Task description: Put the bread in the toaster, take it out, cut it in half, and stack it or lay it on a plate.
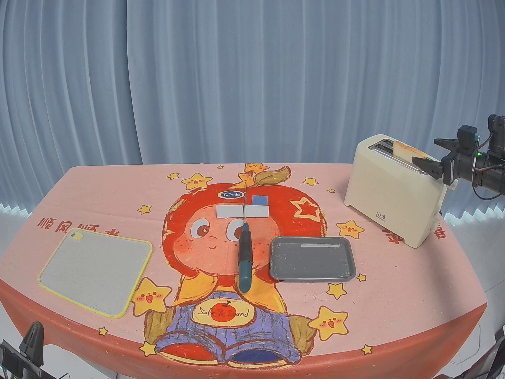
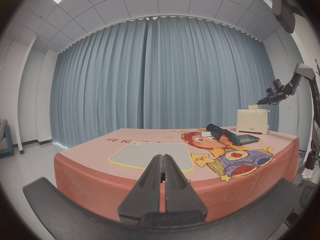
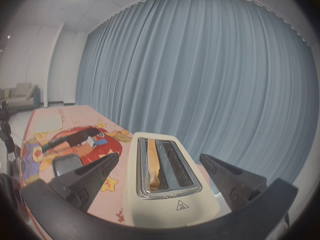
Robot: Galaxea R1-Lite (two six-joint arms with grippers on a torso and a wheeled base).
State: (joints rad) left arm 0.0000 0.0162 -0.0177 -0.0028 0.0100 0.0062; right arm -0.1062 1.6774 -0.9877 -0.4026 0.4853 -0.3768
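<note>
Bread slice point(image 1: 407, 151) standing in the toaster point(image 1: 394, 196), with the right gripper point(image 1: 432, 153) spread open beside it.

The slice sticks up from one slot of the cream toaster at the table's point(image 1: 410, 290) far right. The right gripper hangs at slot height, jaws wide apart and seemingly touching nothing. A grey tray point(image 1: 313, 277) lies at mid-table, with a teal-handled knife point(image 1: 245, 253) just beside it, its blade apparently propped on white and blue blocks point(image 1: 243, 210). A yellow-rimmed cutting board point(image 1: 94, 269) lies near left. The left gripper point(image 2: 163, 157) sits below the table's near-left edge, jaws pressed together on nothing.
</note>
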